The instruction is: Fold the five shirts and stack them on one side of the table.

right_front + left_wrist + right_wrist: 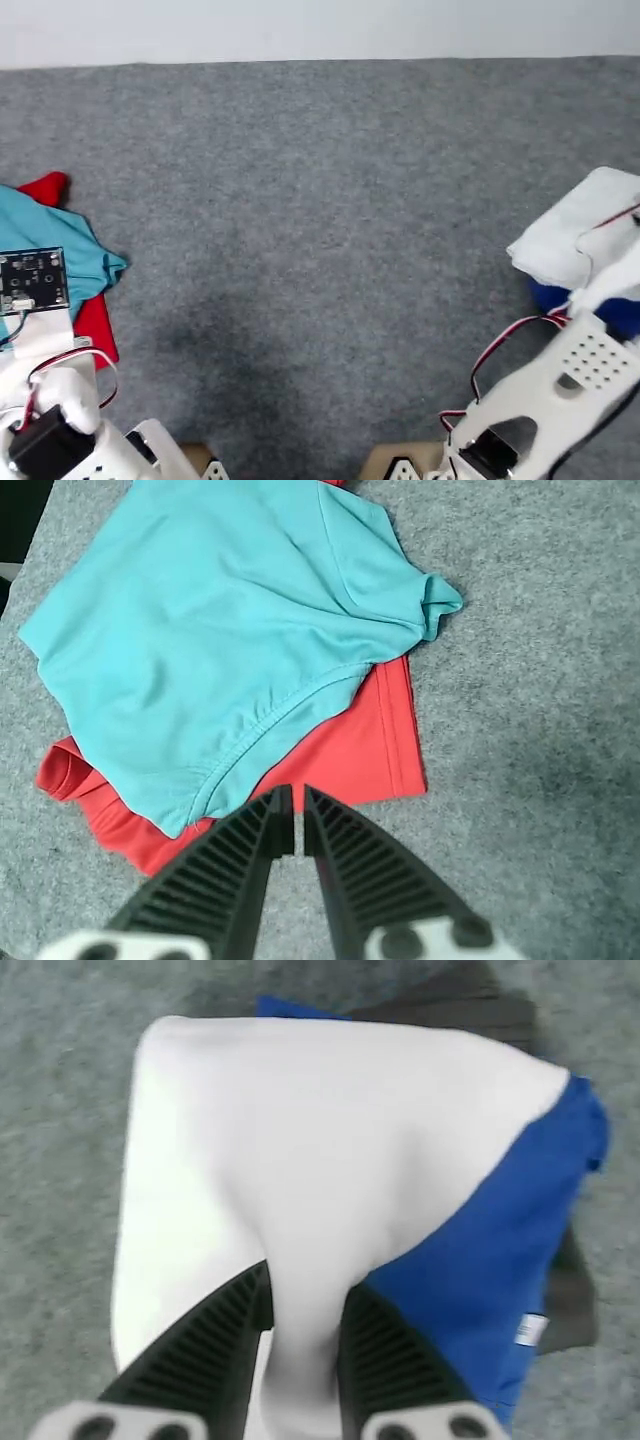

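right gripper (pixel 305 1285) nearest, clenched on a pinched ridge of the white shirt (pixel 300 1130). the white shirt lies folded on a blue shirt (pixel 500 1250), with a dark shirt (pixel 470 1000) under both. this stack sits at the table's (pixel 320 200) right edge. my guess is that the grip is there to set or square the top layer.

left gripper (pixel 298 805) pressed nearly together, grasping nothing, hovers at the table's left edge just short of the red shirt (pixel 360 750). a teal shirt (pixel 200 630) lies rumpled across the red one. both look loose and unfolded, probably the pile awaiting work.

by my reckoning, three stacked, two to go.
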Controlling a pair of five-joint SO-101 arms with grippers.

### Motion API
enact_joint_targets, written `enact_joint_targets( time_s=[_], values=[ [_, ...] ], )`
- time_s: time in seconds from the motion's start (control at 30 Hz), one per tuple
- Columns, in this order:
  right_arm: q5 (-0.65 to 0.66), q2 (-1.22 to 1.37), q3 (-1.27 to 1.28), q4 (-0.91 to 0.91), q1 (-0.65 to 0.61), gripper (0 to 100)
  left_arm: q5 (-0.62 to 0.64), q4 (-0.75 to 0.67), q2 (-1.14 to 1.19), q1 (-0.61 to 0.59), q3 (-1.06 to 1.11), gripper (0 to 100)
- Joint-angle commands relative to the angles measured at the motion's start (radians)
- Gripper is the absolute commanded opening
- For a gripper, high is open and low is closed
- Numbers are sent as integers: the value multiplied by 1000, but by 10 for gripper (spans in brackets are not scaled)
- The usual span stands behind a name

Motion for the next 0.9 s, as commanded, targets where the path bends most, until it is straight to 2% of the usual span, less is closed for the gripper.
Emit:
enact_joint_targets(
  time_s=[0.0, 0.2, 0.4, 0.57, 0.63, 0.8, 0.87],
  values=[
    [25, -21, -46, 39, 62, 9, -8, -2, 2, 28, -8, 32],
    [57, -1, -25, 39, 131, 9, -3, 2, 2, 123, -8, 30],
    [84, 42, 52, 38, 185, 9, -3, 5, 2, 126, -10, 30],
    [184, 76, 55, 31, 206, 13, -3, 5, 0, 126, -13, 30],
    [203, 81, 54, 31, 209, 45, -3, 6, -2, 126, -13, 30],
    [212, 44, 54, 35, 220, 240, -3, 6, -3, 123, -13, 30],
    [212, 15, 54, 35, 217, 279, -3, 6, -5, 120, -13, 30]
  ],
)
